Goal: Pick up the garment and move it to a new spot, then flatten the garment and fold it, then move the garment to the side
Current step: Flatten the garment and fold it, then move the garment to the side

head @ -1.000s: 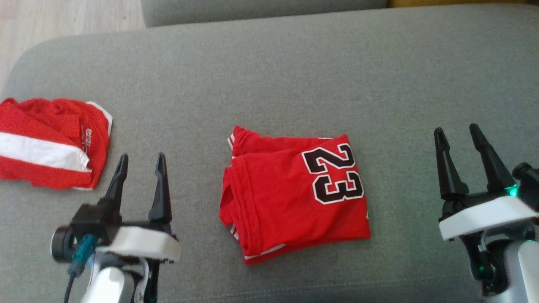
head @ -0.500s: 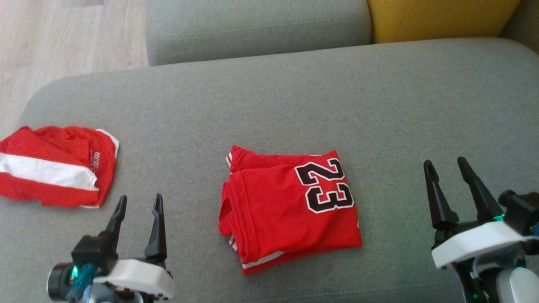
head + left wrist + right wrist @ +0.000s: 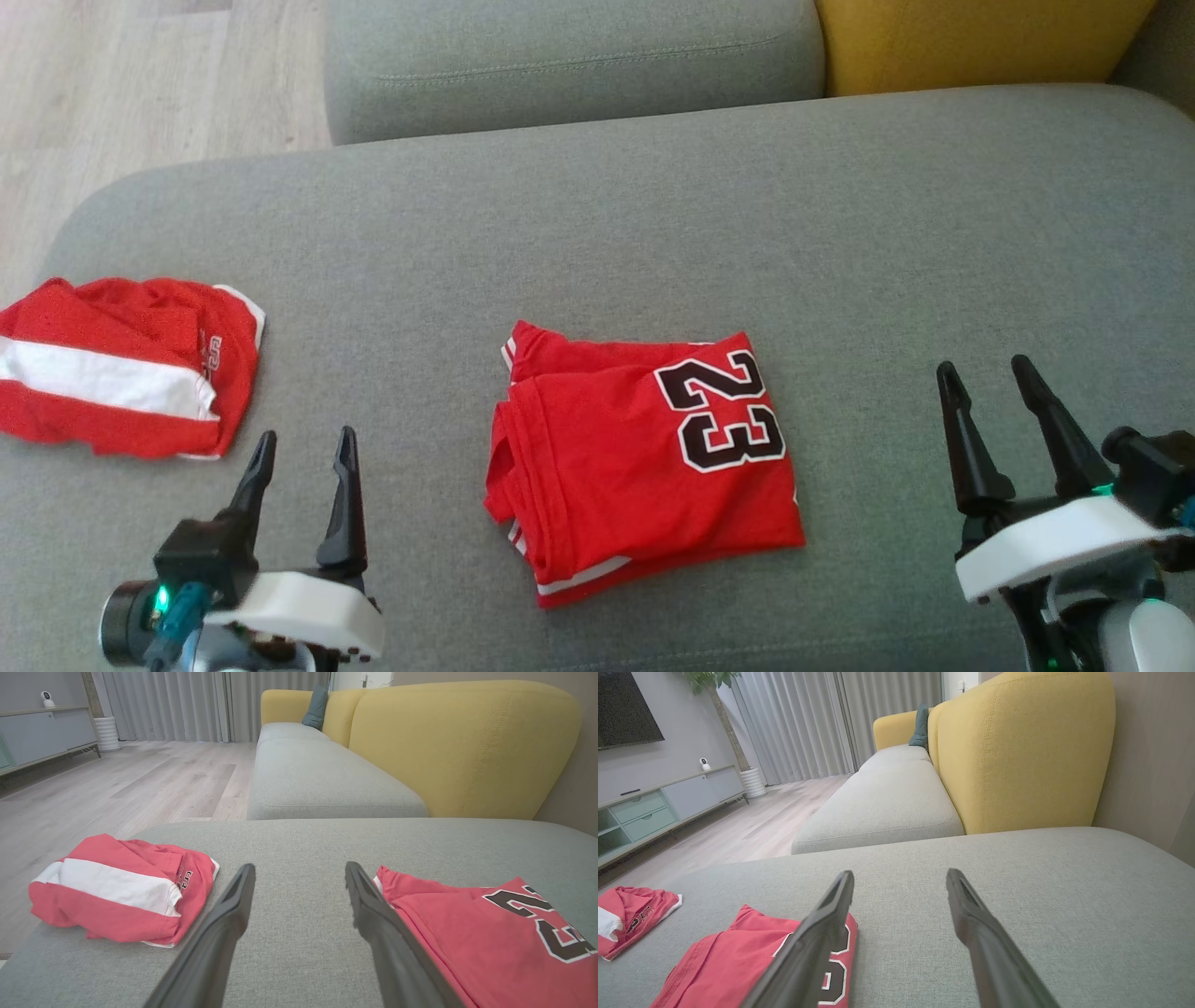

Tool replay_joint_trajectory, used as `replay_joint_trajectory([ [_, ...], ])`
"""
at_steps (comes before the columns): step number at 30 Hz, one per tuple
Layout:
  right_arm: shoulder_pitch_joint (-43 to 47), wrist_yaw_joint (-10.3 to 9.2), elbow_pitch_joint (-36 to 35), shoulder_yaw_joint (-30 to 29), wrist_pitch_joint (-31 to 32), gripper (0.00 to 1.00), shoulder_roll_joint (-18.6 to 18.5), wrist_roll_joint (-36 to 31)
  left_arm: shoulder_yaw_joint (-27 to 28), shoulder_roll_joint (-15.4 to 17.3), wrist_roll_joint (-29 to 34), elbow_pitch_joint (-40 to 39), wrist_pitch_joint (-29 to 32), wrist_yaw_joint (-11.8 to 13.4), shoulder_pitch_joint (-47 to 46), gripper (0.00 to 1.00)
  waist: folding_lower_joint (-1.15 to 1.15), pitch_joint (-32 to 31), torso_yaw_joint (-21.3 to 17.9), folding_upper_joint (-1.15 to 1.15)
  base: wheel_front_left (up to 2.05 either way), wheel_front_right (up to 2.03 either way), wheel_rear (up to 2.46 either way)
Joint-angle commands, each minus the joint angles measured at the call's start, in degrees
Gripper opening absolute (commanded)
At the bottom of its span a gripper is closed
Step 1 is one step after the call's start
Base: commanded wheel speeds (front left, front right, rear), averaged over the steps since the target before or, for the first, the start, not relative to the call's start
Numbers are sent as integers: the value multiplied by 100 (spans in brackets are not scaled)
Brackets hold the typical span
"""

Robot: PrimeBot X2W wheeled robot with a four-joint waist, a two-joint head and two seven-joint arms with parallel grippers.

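Now: folded red mesh jersey with black-and-white number 23 (image 3: 644,457) lies at centre of head view on grey fabric sofa seat (image 3: 653,205), nothing touching it. Judged light, soft, limp, likely slippery; layers would slide apart under one-point pinch. Best hold: two opposite edges, lower-left stacked trim and right edge, pinching all layers. Left gripper (image 3: 306,434) lower left, right gripper (image 3: 983,364) lower right; both low over seat, fingers pointing up frame, spread apart, holding nothing, flanking jersey.

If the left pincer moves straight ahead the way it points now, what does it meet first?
Probably only bare grey cushion: the left pincer aims between the striped garment and the numbered jersey; depth is unclear.
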Motion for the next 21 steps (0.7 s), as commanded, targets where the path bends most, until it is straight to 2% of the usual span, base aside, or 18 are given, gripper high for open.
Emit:
replay_joint_trajectory([
  [1, -154, -5, -218, 92, 7, 100, -60, -42, 243, 137, -23, -210, -17, 35, -257, 100, 0, 5, -5, 0, 0, 0, 0],
  [14, -144, -5, -193, 64, 69, 100, -54, -61, 199, 152, -41, -199, -34, 54, -317, 100, 0, 6, 33, 0, 0, 0, 0],
  [21, -176, -5, 34, 49, 231, 100, -93, -50, 110, 113, -2, -263, -73, 14, -574, 100, 0, 254, 319, 0, 0, 0, 0],
])
